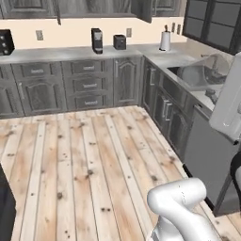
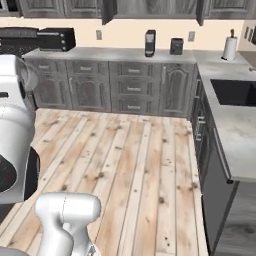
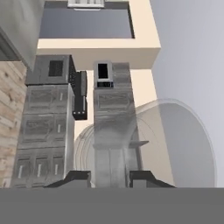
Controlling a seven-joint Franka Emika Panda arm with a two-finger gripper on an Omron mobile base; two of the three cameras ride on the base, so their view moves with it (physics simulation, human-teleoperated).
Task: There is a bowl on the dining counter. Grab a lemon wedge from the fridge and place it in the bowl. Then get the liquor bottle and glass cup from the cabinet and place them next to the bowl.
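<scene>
Gripper: in hand view I see both dark finger tips low in frame, set partway apart w/ the glass cup between them, so I read it as clamped on the cup. Cup is clear & lies on its side in that view, base end down by the fingers, wide round rim out to the right. Wall cabinet fronts & a pale wall show through the glass, slightly washed out.

Left base view: same glass cup shows as a faint see-through shape up high at the right, at the top end of the white arm & in front of the sink. It's in the air, not touching the counter.

Rest of the scene, left base view: wood plank floor in the middle, grey drawer units along the back wall under a grey worktop. On that worktop: black coffee machine, small dark toaster just beside it, paper towel roll near the corner. Wall cabinets run along the top edge; two doors stand out from the row.

Right base view: sink sits at the right, arm body rises at the left.
</scene>
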